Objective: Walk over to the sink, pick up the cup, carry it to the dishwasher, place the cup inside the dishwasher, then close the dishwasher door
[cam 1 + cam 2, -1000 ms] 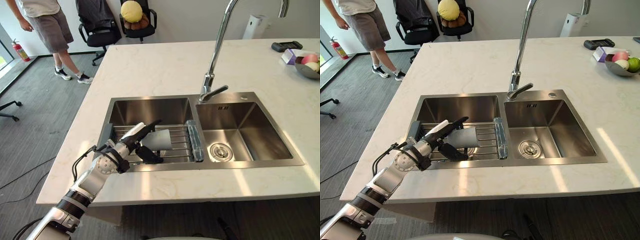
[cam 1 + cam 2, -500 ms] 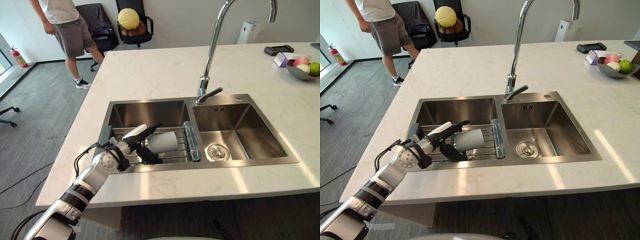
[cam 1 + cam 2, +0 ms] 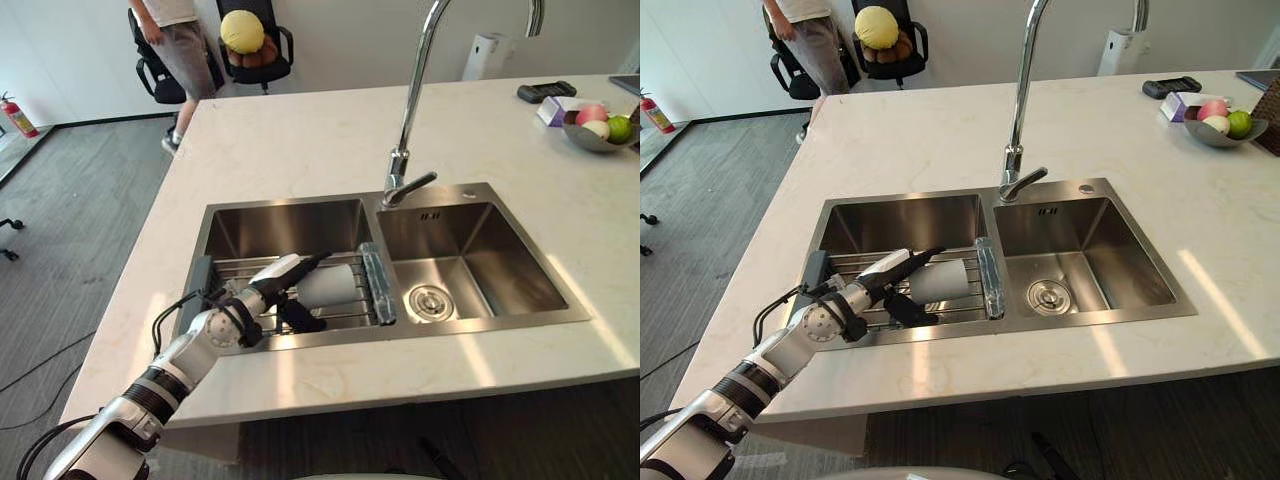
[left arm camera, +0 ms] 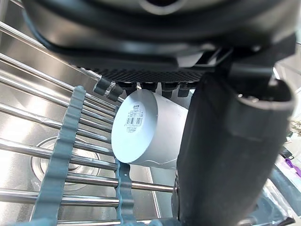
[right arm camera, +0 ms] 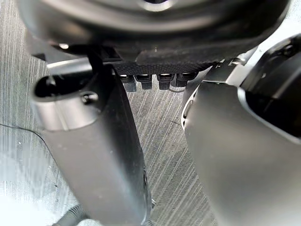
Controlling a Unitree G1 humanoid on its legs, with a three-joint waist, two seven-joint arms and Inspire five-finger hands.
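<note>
Moved: person (image 3: 186, 45) stepped toward the office chair (image 3: 262, 70); left hand (image 3: 245, 312) stayed at the cup (image 3: 332, 284).
Fingers (image 3: 303, 266): straight over the cup, thumb at its near side, not clasped.
Cup: sideways on drying rack (image 3: 235, 270), left basin (image 3: 290, 222), beside the rack's end bar (image 3: 376, 285).
Right hand (image 5: 155, 28): relaxed, held nothing.

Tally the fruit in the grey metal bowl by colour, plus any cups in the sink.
Pink round fruit: 1
Cream round fruit: 1
Green round fruit: 1
White cup, lying on the steel wire rack: 1
Total: 4
</note>
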